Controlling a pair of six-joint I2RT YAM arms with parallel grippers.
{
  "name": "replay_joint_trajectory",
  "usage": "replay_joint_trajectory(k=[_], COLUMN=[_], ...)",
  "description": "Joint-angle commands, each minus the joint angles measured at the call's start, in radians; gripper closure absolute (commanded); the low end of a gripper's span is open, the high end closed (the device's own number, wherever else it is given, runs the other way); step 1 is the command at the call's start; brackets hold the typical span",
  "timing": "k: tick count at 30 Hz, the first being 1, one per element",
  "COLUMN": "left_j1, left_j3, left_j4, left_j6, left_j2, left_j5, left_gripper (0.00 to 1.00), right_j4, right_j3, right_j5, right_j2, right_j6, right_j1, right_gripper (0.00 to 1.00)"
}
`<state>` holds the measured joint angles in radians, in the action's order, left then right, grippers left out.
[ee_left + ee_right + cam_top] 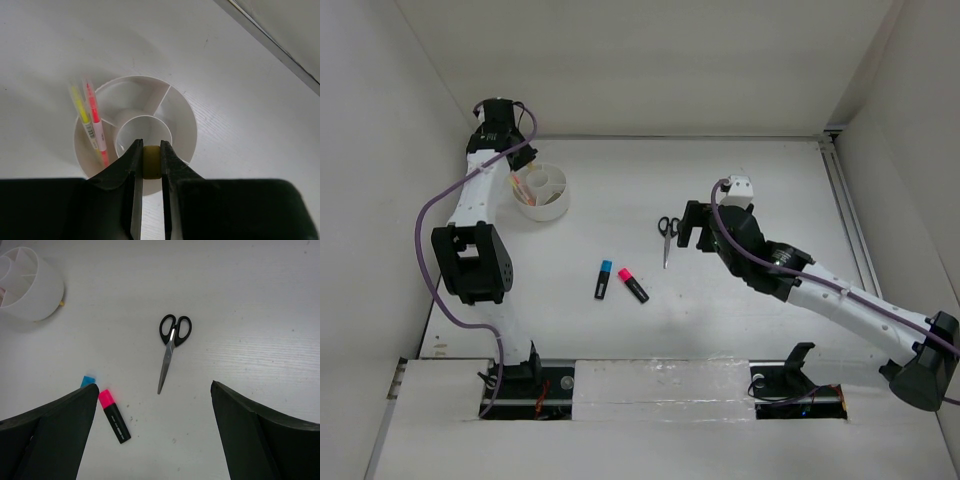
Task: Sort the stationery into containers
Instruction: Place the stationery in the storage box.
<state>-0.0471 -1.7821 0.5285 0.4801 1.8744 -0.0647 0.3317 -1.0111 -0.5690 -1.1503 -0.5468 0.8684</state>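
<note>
Now the block (151, 162), a small tan piece, is pinched between the two black fingers of the left tool (151, 145), whose jaws stand narrow and press on both its sides. In the left wrist view it sits over the near rim of the round middle cup of the bowl (182, 122); whether it is above the rim or already within cannot be told. The bowl is white and round, with a ring around the cup split by thin walls into compartments. In its left compartment lie the yellow pen (82, 112) and the pink pen (95, 120), side by side and touching, leaning with their far ends over the rim. The other compartments that show hold nothing visible. The bowl stands at the far left of the desk (750, 180), with the left arm reaching over it.

Well apart from the bowl, near the middle of the desk, lie the blue-cap highlighter (604, 279) and the pink-cap highlighter (632, 285), the blue one on the left. Their caps point far and are close together, while their black bodies spread apart toward the near side. Right of them and farther back lie the scissors (666, 235), blades shut, black handles far, tips pointing near. The right tool (695, 225) hangs just right of the scissors' handles with its jaws wide and nothing between them. In its own wrist view the scissors lie ahead between the two spread fingers, touched by neither.
</note>
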Motion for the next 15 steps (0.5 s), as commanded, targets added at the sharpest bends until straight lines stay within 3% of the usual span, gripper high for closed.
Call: replay_joint_trajectory(k=[1,15], left_j1=[-0.004,-0.004], left_j3=[0.010,0.029], left_j4=[-0.005,-0.033], left_j6=[-0.011,-0.020], left_j2=[-0.070,-0.118], left_j5=[0.003,0.052], left_gripper=[1.00,1.00], right_j4=[-0.028,-0.046], right_j3=[0.009,0.009], right_j5=[0.023,0.061], right_j2=[0.023,0.004], right_j6=[-0.001,0.018], right_j1=[-0.008,-0.008], right_gripper=[0.00,0.00])
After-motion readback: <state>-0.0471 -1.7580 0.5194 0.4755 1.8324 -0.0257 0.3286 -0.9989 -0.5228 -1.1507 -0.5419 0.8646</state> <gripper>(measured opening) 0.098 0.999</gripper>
